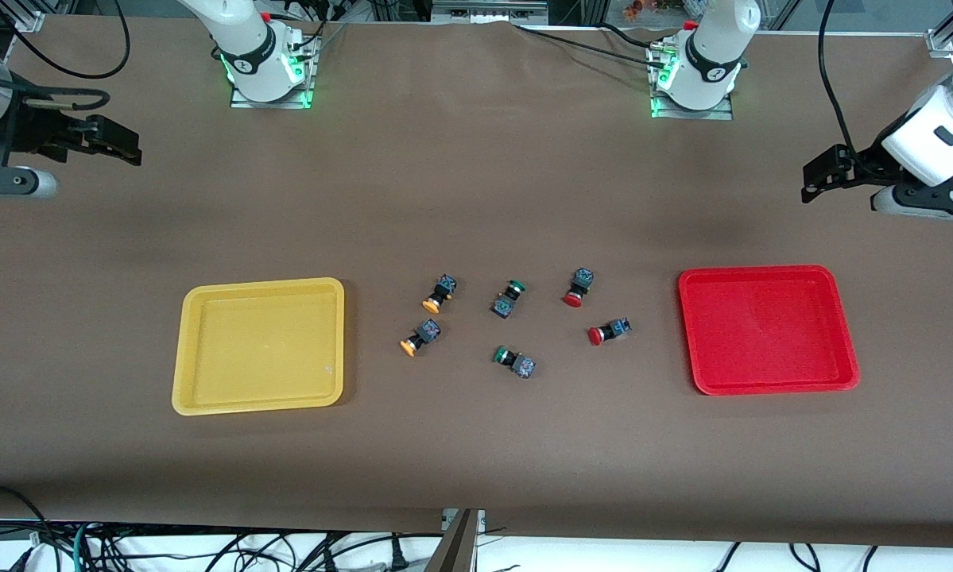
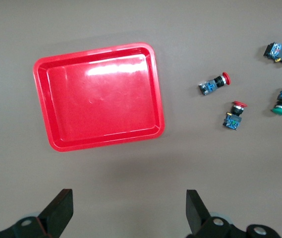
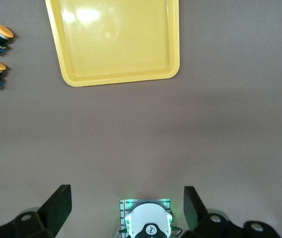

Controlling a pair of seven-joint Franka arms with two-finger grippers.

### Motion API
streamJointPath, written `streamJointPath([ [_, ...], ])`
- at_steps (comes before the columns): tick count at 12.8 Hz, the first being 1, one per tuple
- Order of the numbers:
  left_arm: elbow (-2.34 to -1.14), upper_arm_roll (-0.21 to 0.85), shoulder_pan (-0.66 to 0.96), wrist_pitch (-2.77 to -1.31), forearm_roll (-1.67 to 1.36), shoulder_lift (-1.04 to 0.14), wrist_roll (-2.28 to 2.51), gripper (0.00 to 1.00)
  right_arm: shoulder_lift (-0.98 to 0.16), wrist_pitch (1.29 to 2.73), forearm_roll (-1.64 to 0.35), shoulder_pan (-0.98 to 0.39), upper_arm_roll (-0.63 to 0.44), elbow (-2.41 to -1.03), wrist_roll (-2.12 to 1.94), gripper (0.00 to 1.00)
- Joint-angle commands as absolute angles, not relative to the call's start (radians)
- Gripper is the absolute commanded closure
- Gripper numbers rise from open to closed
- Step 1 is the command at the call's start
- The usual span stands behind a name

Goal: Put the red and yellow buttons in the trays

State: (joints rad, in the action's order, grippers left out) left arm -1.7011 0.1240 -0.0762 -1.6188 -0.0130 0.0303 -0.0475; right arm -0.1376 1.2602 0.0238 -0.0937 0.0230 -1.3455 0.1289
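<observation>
The right gripper [image 1: 130, 147] hangs wide open over bare table [image 1: 476, 461], with the yellow tray [image 1: 206, 397] at its five o'clock. Then come two yellow buttons [image 1: 432, 302] [image 1: 409, 346], two green buttons [image 1: 516, 286] [image 1: 501, 354], probably lying sideways, two red buttons [image 1: 572, 299] [image 1: 597, 335] and the red tray [image 1: 762, 387]. The left gripper [image 1: 811, 181] waits, spread wide, at the tray's one o'clock.
</observation>
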Motion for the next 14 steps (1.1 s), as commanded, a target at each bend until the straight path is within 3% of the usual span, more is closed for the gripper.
streamJointPath([
  [1,-1.674,0.129,-0.063,-1.583,-0.029,-0.032,-0.049,0.00,-0.181,1.317,0.043,-0.092,0.026,-1.341,0.117,0.00],
  [4,-1.608,0.143,0.020,-1.586,-0.041,-0.243,-0.048,0.00,-0.285,1.344,0.028,-0.109,0.031,-1.347,0.120,0.00],
  [8,-1.361,0.143,0.116,-1.667,-0.034,-0.582,-0.054,0.00,-0.443,1.524,0.025,-0.222,0.031,-1.347,0.381,0.00],
  [11,-1.353,0.141,0.163,-1.860,-0.019,-0.679,-0.270,0.00,-0.550,1.704,-0.046,-0.302,0.031,-1.350,0.610,0.00],
  [14,-1.358,0.140,0.181,-1.945,0.011,-0.733,-0.545,0.00,-0.642,1.857,-0.067,-0.412,0.031,-1.350,0.826,0.00],
])
